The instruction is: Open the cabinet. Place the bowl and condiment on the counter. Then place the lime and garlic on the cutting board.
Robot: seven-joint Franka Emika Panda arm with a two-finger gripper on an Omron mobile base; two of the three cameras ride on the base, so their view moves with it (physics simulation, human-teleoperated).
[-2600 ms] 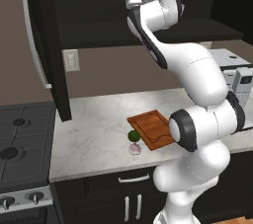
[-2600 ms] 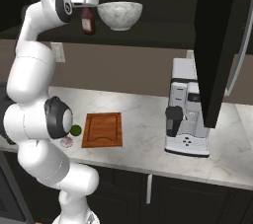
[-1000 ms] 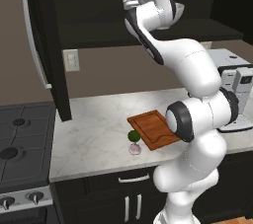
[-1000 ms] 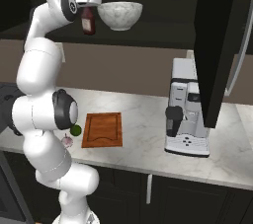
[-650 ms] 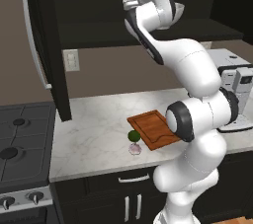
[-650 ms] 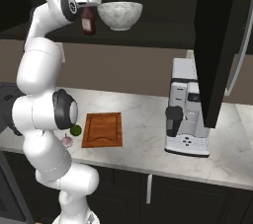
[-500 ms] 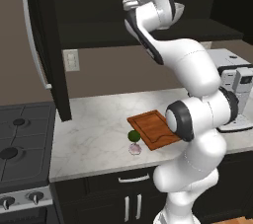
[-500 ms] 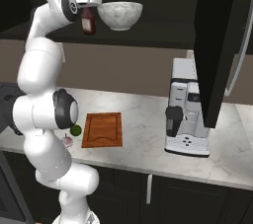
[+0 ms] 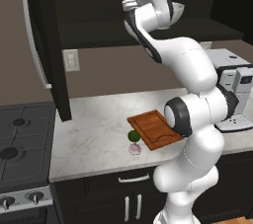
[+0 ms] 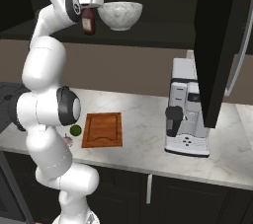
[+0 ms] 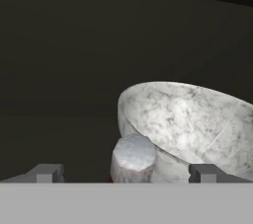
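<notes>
The cabinet (image 10: pixel 217 45) stands open, its doors swung wide. On its shelf sit the white marbled bowl (image 10: pixel 120 15) and, just left of it, the dark-red condiment (image 10: pixel 89 23). My gripper (image 10: pixel 90 7) is raised to that shelf, open, right above the bottle. In the hand view the gripper (image 11: pixel 126 173) has the bottle's pale cap (image 11: pixel 132 156) between its spread tips, with the bowl (image 11: pixel 192 124) close behind. On the counter (image 10: pixel 143 144) lie the lime (image 10: pixel 75 130) and garlic (image 10: pixel 67 140), left of the cutting board (image 10: pixel 103 129).
A coffee machine (image 10: pixel 185 119) stands on the counter right of the board, under the open right door. The left door (image 9: pixel 44 45) hangs over the counter's left end beside the gas stove (image 9: pixel 20 144). Low black cabinets (image 9: pixel 128 198) run below.
The arm's elbow has shifted slightly. The hand stays by the bottle with jaws open throughout. Bowl, bottle, lime and garlic have not moved.
</notes>
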